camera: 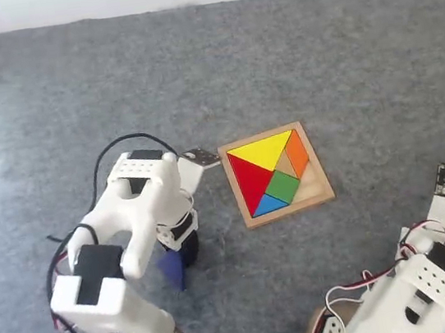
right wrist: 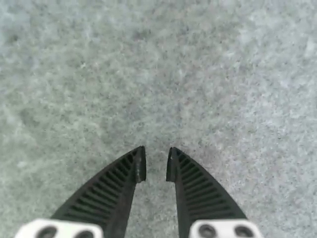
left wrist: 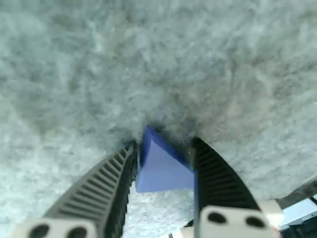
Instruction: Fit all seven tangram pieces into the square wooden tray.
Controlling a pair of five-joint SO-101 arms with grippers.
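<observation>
The square wooden tray (camera: 327, 193) lies right of centre on the grey carpet. It holds a yellow triangle (camera: 263, 151), a red triangle (camera: 251, 181), a green square (camera: 283, 184), a small light-blue triangle (camera: 269, 204) and an orange piece (camera: 297, 153). Bare wood shows along its near right side. My left gripper (camera: 179, 255) (left wrist: 163, 147) is down at the carpet, left of and nearer than the tray, part open around a dark blue triangle (camera: 171, 271) (left wrist: 163, 168). My right gripper (right wrist: 156, 163) hovers over bare carpet with only a narrow gap between its tips and nothing in it.
The right arm (camera: 425, 279) sits at the near right corner, well clear of the tray. Open carpet stretches behind the tray and between the two arms. The left arm's black cable (camera: 109, 153) loops over the carpet on the left.
</observation>
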